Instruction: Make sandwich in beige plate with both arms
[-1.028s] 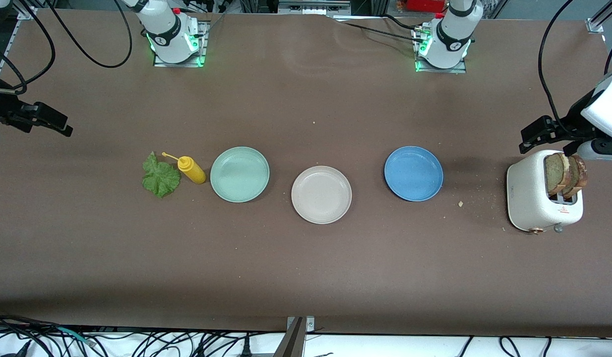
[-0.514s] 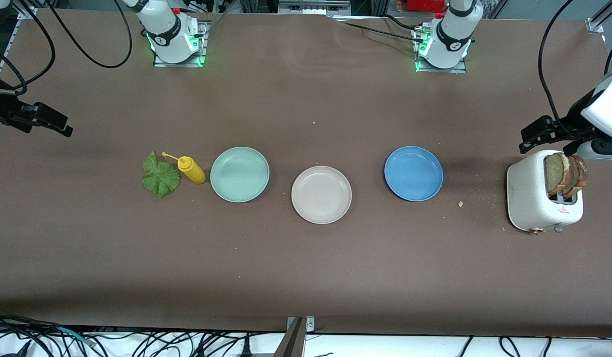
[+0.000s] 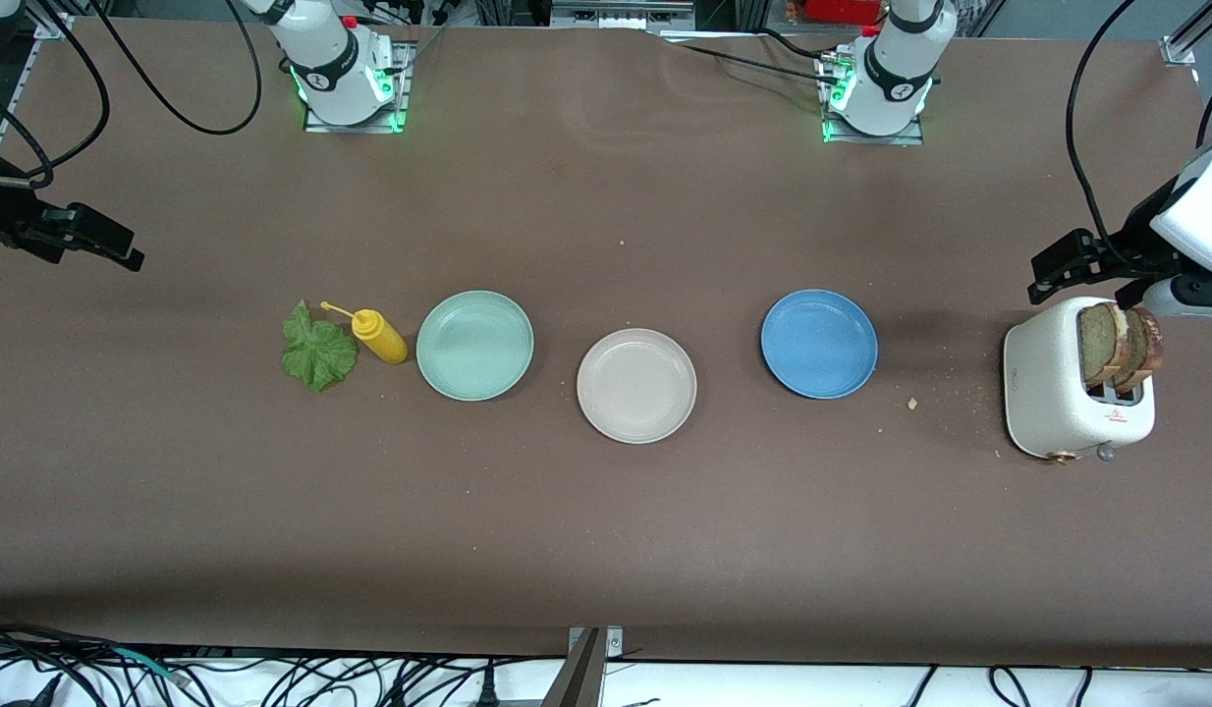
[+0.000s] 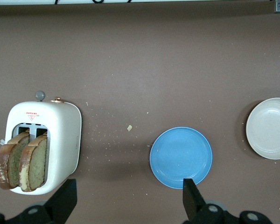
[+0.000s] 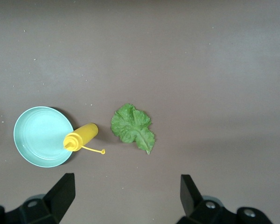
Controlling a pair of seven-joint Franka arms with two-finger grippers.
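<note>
The beige plate (image 3: 636,385) (image 4: 269,128) sits empty at mid-table. Two toasted bread slices (image 3: 1122,346) (image 4: 22,161) stand upright in the slots of a white toaster (image 3: 1048,393) (image 4: 60,135) at the left arm's end of the table. A ruffled green lettuce leaf (image 3: 317,349) (image 5: 132,127) lies flat on the table toward the right arm's end. My left gripper (image 3: 1046,278) (image 4: 129,198) hangs open and holds nothing, over the table beside the toaster. My right gripper (image 3: 120,253) (image 5: 126,193) hangs open and holds nothing, over bare table past the lettuce.
A mint-green plate (image 3: 474,345) (image 5: 41,136) and a blue plate (image 3: 819,343) (image 4: 180,157) flank the beige one. A yellow squeeze bottle (image 3: 378,336) (image 5: 80,136) lies between the lettuce and the mint plate. Crumbs (image 3: 912,403) are scattered near the toaster.
</note>
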